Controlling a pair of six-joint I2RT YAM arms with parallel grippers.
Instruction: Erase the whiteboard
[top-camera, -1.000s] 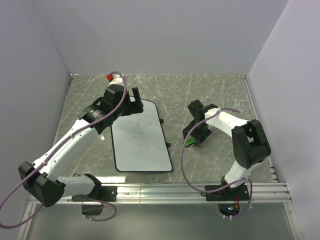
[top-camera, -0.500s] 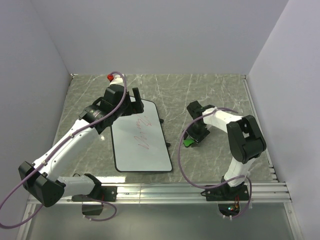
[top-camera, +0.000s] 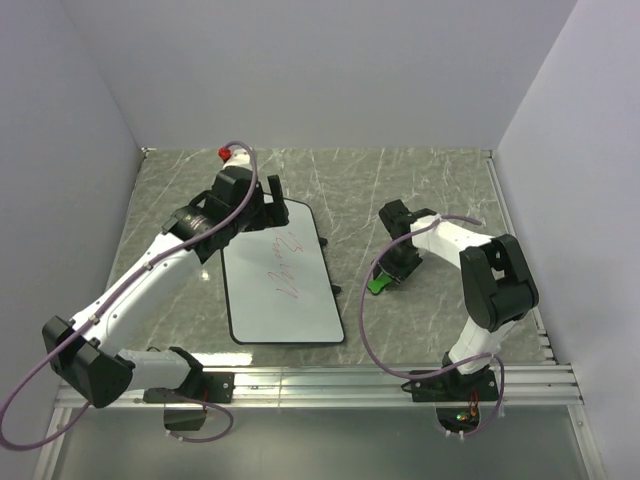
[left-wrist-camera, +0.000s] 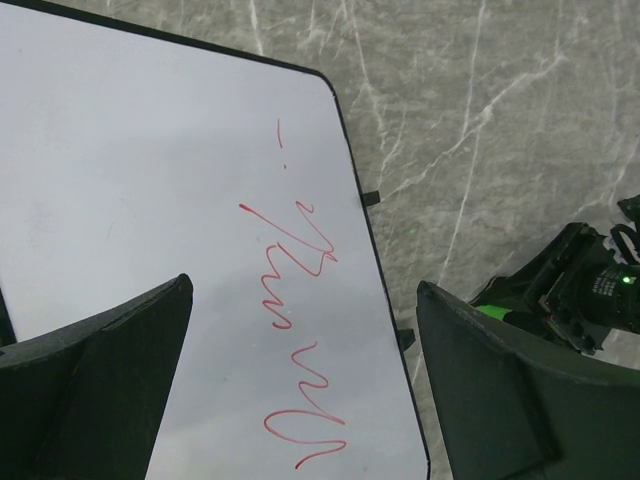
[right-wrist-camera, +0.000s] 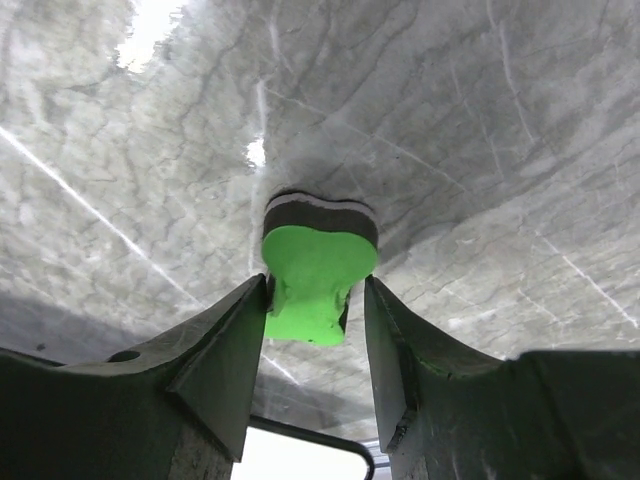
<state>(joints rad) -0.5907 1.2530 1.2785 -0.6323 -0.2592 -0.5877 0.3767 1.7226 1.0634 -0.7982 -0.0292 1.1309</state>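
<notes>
The whiteboard (top-camera: 290, 310) lies flat left of centre, black-framed, with a red scribble (top-camera: 285, 268) down its middle; the left wrist view shows the same whiteboard (left-wrist-camera: 150, 170) and scribble (left-wrist-camera: 300, 330). My left gripper (top-camera: 268, 198) hovers over the board's far end. Seen from its wrist, the left gripper (left-wrist-camera: 303, 288) stands wide open with nothing between its fingers. The green eraser (top-camera: 376, 285) rests on the marble to the right of the board. My right gripper (top-camera: 386, 272) is down over it. The right gripper (right-wrist-camera: 315, 282) has its fingers either side of the eraser (right-wrist-camera: 318, 262), not yet squeezing it.
Small black clips (top-camera: 325, 242) stick out from the board's right edge. A small red fitting (top-camera: 221, 153) sits on top of my left arm. White walls close in three sides, and a metal rail (top-camera: 330, 382) runs along the near edge.
The right gripper's fingers have closed in on the green eraser. The left arm has shifted slightly over the board's far end, still open.
</notes>
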